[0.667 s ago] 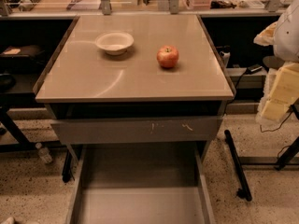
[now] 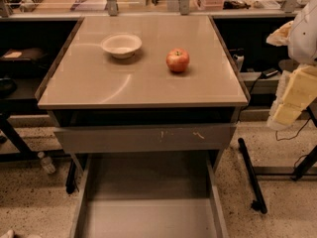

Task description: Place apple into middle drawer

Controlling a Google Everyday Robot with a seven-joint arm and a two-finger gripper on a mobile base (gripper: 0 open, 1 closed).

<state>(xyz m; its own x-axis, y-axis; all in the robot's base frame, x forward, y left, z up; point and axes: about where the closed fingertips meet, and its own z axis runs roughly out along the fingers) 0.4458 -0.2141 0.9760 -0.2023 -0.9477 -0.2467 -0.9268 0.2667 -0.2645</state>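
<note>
Nothing on the tabletop (image 2: 138,86) has been shifted since the earlier frame: the apple (image 2: 177,60) and the white bowl (image 2: 121,45) are found at the same spots, and the middle drawer (image 2: 148,217) is pulled out as far as before. At most a slight change of pose is seen in the gripper (image 2: 293,98), which is held at the right edge of the frame, off the side of the table and above the level of its top. It is well apart from the apple, and it is open.

From this it is judged that the task has hardly been begun: the apple has not yet been reached, and the pick-up, the carry and the release into the drawer are all left to be done.

The apple is seen right of centre in the upper half of the frame, standing upright on the tabletop to the right of the bowl and apart from it. It is small, round and red with yellowish patches, and smaller than the bowl. The drawer lies open at the bottom centre, below the scratched grey drawer front (image 2: 143,139), with its flat floor bare.
</note>
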